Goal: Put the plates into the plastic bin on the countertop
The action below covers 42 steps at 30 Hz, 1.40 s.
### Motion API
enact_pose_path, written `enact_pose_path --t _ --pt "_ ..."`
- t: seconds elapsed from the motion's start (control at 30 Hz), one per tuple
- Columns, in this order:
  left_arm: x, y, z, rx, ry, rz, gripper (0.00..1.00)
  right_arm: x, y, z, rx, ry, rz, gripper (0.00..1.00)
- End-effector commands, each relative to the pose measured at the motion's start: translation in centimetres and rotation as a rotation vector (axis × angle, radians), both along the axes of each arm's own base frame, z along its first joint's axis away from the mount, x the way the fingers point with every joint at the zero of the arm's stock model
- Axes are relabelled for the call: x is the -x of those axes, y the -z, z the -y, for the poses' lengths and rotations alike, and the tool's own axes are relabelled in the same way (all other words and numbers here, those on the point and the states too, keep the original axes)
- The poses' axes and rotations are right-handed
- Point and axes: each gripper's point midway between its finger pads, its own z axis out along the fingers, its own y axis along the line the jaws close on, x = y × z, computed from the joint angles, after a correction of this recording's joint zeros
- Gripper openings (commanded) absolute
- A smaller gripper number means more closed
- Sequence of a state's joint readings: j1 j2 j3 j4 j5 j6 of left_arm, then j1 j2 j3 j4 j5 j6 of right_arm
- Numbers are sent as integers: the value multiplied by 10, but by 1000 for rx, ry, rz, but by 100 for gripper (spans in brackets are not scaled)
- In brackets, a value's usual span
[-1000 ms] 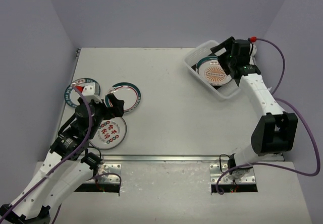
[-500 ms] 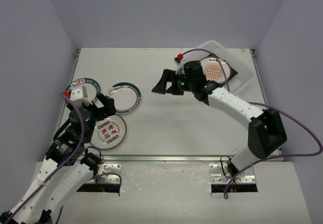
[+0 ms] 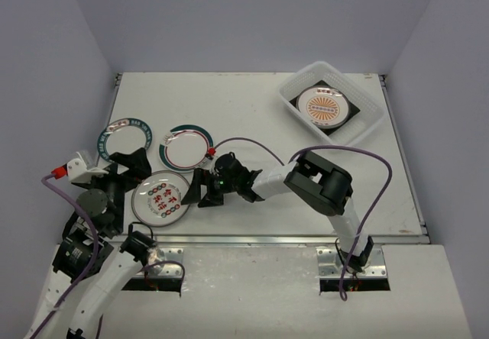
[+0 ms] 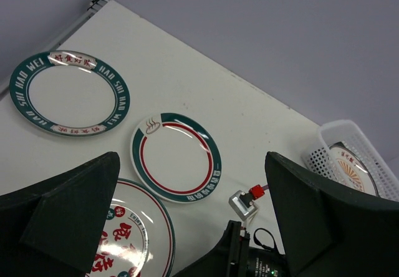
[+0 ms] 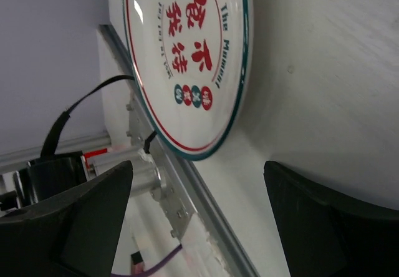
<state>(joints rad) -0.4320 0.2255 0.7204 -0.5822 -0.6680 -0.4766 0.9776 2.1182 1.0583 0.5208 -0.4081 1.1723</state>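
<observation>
Three round plates lie at the left of the countertop (image 3: pixel 252 102): a teal-lettered one (image 3: pixel 124 137), a teal-and-red-rimmed one (image 3: pixel 186 146), and one with red characters (image 3: pixel 160 196). The plastic bin (image 3: pixel 365 116) at the far right holds an orange sunburst plate (image 3: pixel 322 107) on top of its stack. My right gripper (image 3: pixel 200 191) is open and empty, low at the red-character plate's right edge; that plate (image 5: pixel 187 58) shows in the upper part of its wrist view. My left gripper (image 3: pixel 124 167) is open and empty, raised over the near left. Its view shows the three plates (image 4: pixel 176 156) and the bin (image 4: pixel 368 146).
The metal front edge (image 3: pixel 252 240) runs just near of the red-character plate and shows in the right wrist view (image 5: pixel 187 183). The right arm stretches low across the table's near middle, its purple cable (image 3: pixel 252 142) looping above. Walls close the left, back and right sides.
My right arm has swung from the bin across the table to the near left, ending beside the red-character plate. My left arm has drawn back toward the near left.
</observation>
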Motion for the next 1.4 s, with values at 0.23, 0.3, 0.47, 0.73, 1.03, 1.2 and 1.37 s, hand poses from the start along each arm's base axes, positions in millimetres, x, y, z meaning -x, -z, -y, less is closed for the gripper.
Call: enact_pose_path --t 0.23,0.3,0.47,0.73,1.03,1.2,1.37 --pt "0 -10 -2 8 -9 19 100 -20 82 0 144 296 -159 41" --pt "0 -10 -1 10 -6 24 100 -21 85 -1 141 299 -163 29" --pt "-1 -11 3 0 19 24 100 -10 64 -16 45 200 -162 0" --pt "8 -18 -2 22 11 75 100 18 -47 -31 -199 -264 -50 0" --pt "15 -24 -6 39 9 116 100 -96 -141 108 -282 143 72 0" --pt "11 -22 -2 28 24 101 100 -192 -149 241 -208 708 52 0" --pt "8 -20 4 13 50 84 100 -250 -140 414 -107 1409 40 0"
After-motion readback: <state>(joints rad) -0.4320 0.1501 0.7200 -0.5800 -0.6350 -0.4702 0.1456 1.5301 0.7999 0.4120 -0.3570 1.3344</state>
